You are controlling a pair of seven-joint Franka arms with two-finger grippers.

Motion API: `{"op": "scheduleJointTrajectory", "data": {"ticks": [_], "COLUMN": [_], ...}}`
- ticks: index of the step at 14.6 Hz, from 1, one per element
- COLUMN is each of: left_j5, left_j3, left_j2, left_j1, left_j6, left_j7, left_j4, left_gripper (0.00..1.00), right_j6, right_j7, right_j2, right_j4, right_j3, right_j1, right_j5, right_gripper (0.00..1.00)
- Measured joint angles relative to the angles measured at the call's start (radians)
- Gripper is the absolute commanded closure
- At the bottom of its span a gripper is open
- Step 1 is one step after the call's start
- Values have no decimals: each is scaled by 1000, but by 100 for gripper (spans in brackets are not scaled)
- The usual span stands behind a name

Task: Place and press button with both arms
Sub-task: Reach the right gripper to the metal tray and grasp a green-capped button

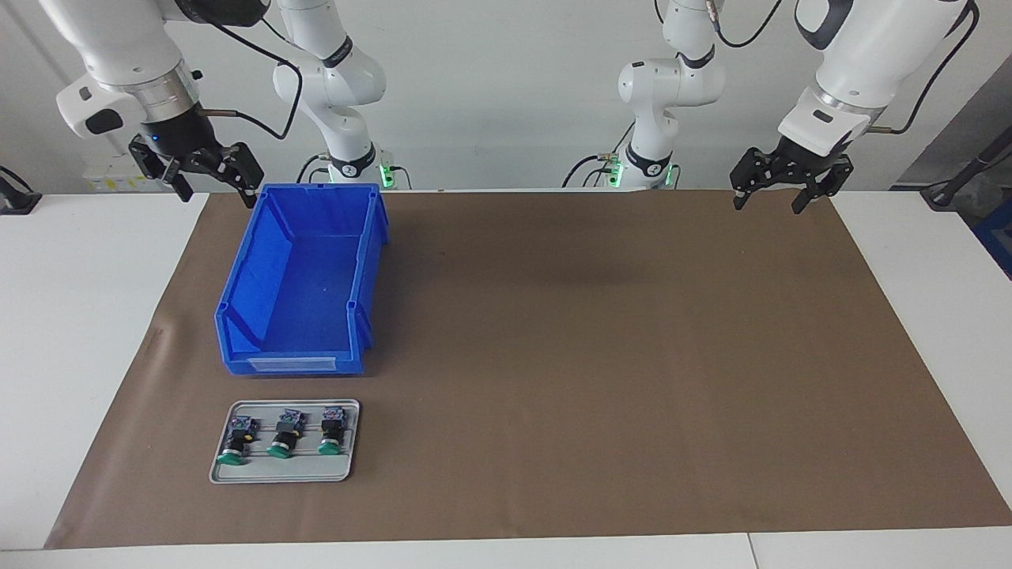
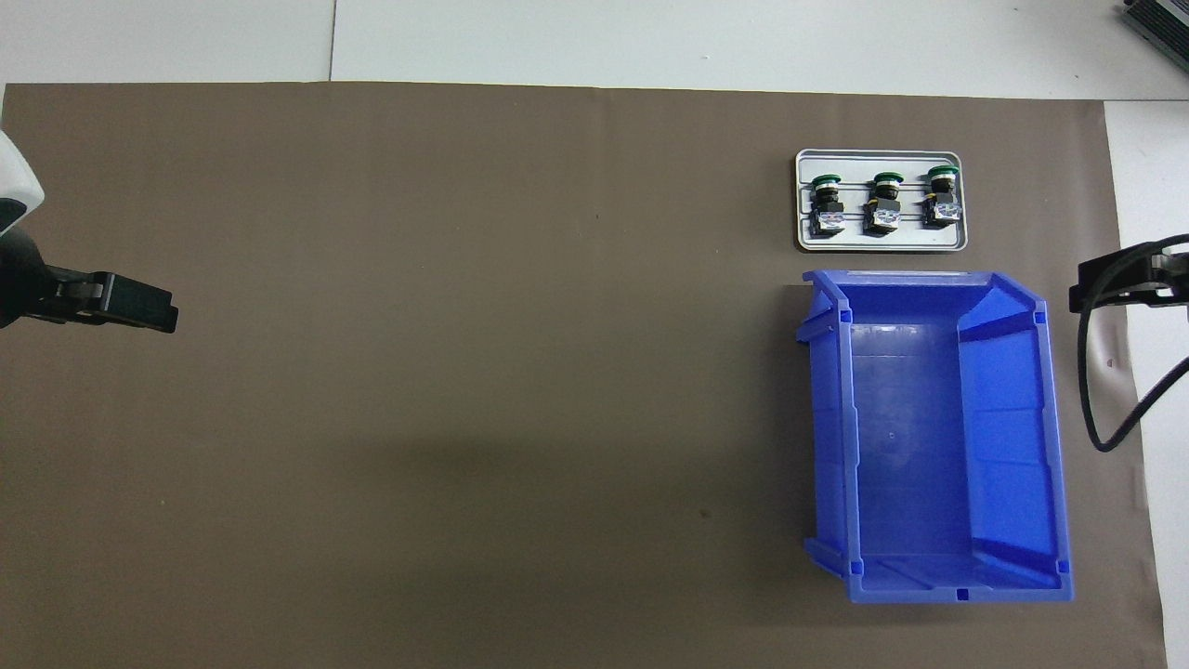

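Three alike buttons (image 1: 283, 436) (image 2: 882, 197), each with a green cap and a black body, lie in a row on a grey tray (image 1: 277, 474) (image 2: 882, 243) toward the right arm's end of the table. My right gripper (image 1: 219, 190) (image 2: 1091, 288) hangs open and holds nothing, in the air by the blue bin's corner farthest from the robots. Over the brown mat's edge at the left arm's end, my left gripper (image 1: 767, 204) (image 2: 158, 313) is raised, open and holding nothing. Both grippers are well apart from the buttons.
A blue bin (image 1: 300, 276) (image 2: 929, 446) with nothing in it stands on the brown mat (image 1: 593, 356), nearer to the robots than the tray. White tabletop borders the mat on all sides but the robots'. A black cable (image 2: 1101, 409) loops by the right gripper.
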Motion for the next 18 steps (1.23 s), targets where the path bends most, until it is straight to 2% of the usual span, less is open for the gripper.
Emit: {"op": "scheduleJointTrajectory", "data": {"ticks": [8, 13, 15, 18], "left_j5": [0, 0, 0, 0], "left_j3": [0, 0, 0, 0], "left_j2": [0, 0, 0, 0], "left_j1": [0, 0, 0, 0], "left_j6": [0, 0, 0, 0], "left_j7": [0, 0, 0, 0], "left_j4": [0, 0, 0, 0], "left_gripper": [0, 0, 0, 0], "right_j6": [18, 195, 298, 490], "right_j7": [2, 2, 2, 2], "right_j2": [0, 29, 79, 200], "right_j4": [-11, -41, -43, -46], "right_j3": [0, -3, -3, -3], "right_j1": [2, -1, -3, -5], "right_j5": [0, -1, 0, 5], "right_gripper": [0, 0, 0, 0]}}
